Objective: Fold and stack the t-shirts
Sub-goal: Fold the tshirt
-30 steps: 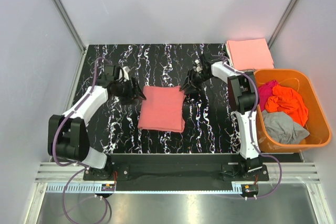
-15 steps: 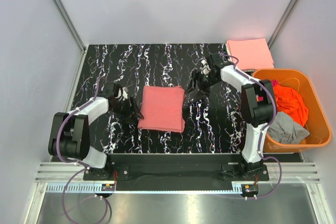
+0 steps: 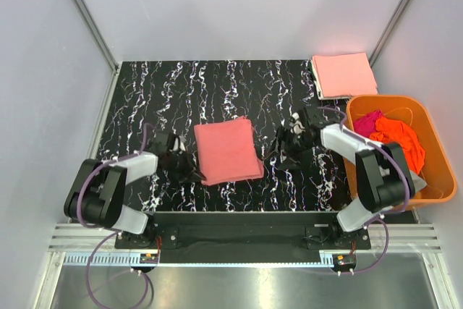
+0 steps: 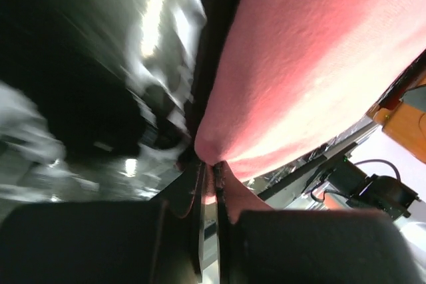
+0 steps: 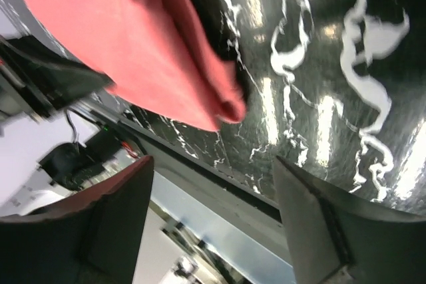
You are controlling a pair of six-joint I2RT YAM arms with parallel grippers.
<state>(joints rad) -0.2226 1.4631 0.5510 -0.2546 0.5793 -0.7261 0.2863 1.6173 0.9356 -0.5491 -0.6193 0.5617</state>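
A folded salmon-pink t-shirt (image 3: 228, 151) lies on the black marbled table (image 3: 145, 99). My left gripper (image 3: 191, 172) sits at its near left corner. In the left wrist view the jaws (image 4: 214, 165) stand almost together with a pinch of the pink cloth (image 4: 313, 64) between them. My right gripper (image 3: 283, 151) is just off the shirt's right edge, open. In the right wrist view its fingers (image 5: 100, 224) are wide apart, and the shirt's corner (image 5: 223, 106) lies ahead of them, not between them. A paler peach-pink folded t-shirt (image 3: 344, 75) lies at the far right corner.
A rigid orange basket (image 3: 436, 192) stands at the right edge, holding crumpled magenta (image 3: 367, 121) and bright orange (image 3: 398, 135) shirts. The right arm's elbow (image 3: 380, 179) reaches over the basket's near left side. The table's near edge and metal rail (image 3: 239, 218) run close behind both grippers.
Both grippers came toward the near edge along the shirt's sides. The left one shut on its near left corner; the right one opened wider. The shirt shifted and turned slightly.
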